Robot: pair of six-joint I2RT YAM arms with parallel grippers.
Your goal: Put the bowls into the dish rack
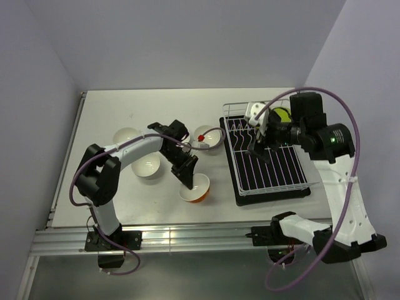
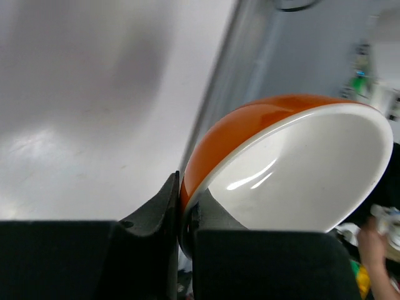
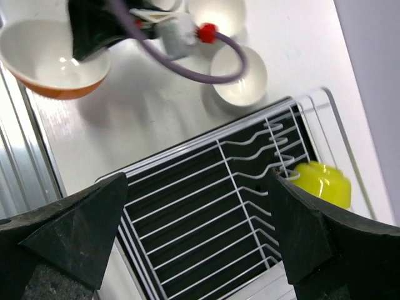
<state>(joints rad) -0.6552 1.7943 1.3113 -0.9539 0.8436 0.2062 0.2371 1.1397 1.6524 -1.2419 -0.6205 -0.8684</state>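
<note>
My left gripper (image 1: 187,173) is shut on the rim of the orange bowl (image 1: 195,189), white inside, near the table's front edge left of the dish rack (image 1: 294,181). In the left wrist view the fingers (image 2: 159,209) pinch the bowl's wall (image 2: 250,131). My right gripper (image 1: 260,142) is open and empty above the rack; the rack's wires (image 3: 206,206) lie between its fingers (image 3: 75,231). A lime green bowl (image 1: 280,115) stands in the rack's far end, also in the right wrist view (image 3: 322,183). Four white bowls (image 1: 128,136) (image 1: 149,167) (image 1: 208,136) sit on the table.
The rack's black tray (image 1: 240,199) lies on the right half of the table. The left arm's purple cable (image 3: 206,72) with a red fitting (image 1: 200,135) hangs over the white bowl (image 3: 237,76) beside the rack. The table's metal front rail (image 1: 187,234) runs below the orange bowl.
</note>
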